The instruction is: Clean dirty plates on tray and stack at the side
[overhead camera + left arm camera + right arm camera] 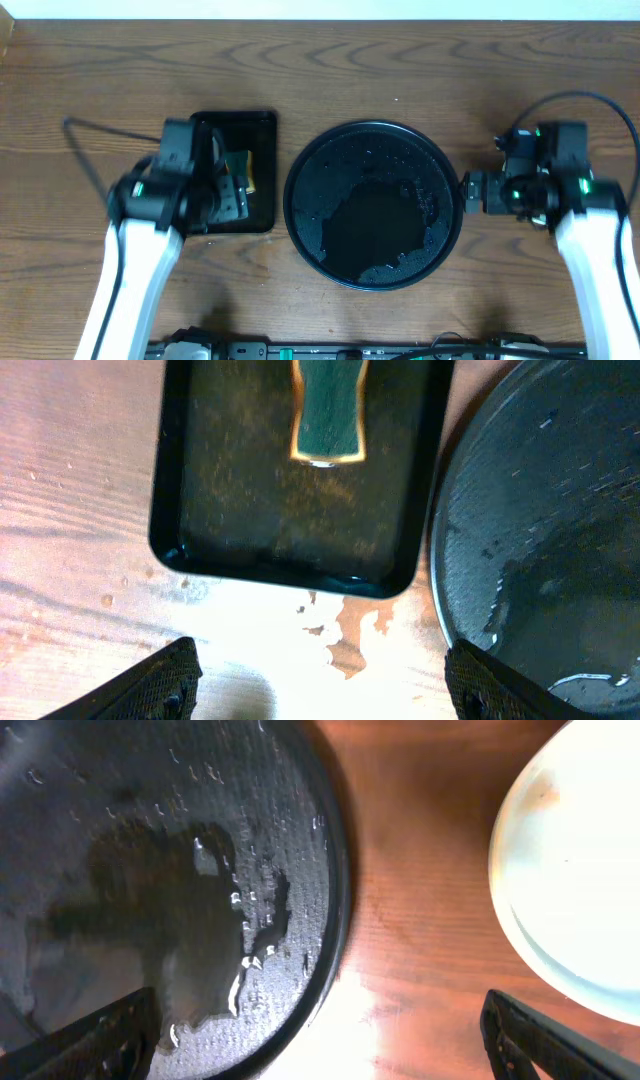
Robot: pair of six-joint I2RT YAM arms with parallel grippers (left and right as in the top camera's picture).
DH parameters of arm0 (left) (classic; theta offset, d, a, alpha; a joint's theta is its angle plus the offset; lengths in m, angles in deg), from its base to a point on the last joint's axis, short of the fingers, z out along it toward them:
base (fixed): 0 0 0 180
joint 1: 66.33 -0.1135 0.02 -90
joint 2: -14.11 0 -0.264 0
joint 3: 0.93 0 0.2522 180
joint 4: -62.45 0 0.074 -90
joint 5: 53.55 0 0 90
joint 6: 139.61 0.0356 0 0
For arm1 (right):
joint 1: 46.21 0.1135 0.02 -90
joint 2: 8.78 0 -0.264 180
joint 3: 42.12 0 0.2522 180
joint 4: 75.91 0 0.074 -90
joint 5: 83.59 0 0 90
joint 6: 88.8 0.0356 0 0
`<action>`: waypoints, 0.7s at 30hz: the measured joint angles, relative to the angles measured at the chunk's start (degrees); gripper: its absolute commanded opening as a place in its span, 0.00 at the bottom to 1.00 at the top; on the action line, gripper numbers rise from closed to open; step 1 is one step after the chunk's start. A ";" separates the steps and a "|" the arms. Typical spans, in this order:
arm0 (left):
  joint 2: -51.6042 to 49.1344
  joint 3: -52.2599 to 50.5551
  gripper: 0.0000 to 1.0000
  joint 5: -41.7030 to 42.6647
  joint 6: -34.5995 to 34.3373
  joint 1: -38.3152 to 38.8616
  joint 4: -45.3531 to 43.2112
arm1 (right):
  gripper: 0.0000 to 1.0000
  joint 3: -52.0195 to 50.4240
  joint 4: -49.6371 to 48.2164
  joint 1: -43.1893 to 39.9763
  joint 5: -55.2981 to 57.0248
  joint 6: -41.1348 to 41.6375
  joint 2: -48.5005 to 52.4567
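Judging from the layout, task is taken as nearly or fully done. Black round tray (340,170) is seen at mid-worktop (320,60) with nothing on it but a water film and droplets. Pale plates (585,860) are found off the tray, on the wood just beside its right rim, shown in the right wrist view as a rounded edge with a second lip beneath. The count cannot be told, and a faint brownish fleck near the rim cannot be resolved. In the overhead view the plates are hidden under the right arm. Right pincer (325,1040) is held apart, nothing between its tips, over the gap between round tray and plates. Left pincer (330,685) is likewise spread wide and empty, beside the edge of the small rectangular tray (200,510), in which a green scrubber (327,420) is laid. Left to do, by estimate: little beyond confirming that every plate is wiped and stacked
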 measured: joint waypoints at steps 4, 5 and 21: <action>12.41 -7.32 0.80 0.00 0.55 0.02 -6.03 | 0.99 -7.65 -5.31 0.00 0.20 0.11 -14.88; 15.98 -9.25 0.79 0.00 0.68 0.02 -7.48 | 0.99 -9.16 -6.54 0.00 0.28 0.11 -18.29; 40.11 -15.72 0.80 0.00 0.87 0.02 -8.61 | 0.99 -13.84 -7.72 0.00 2.60 0.20 -38.95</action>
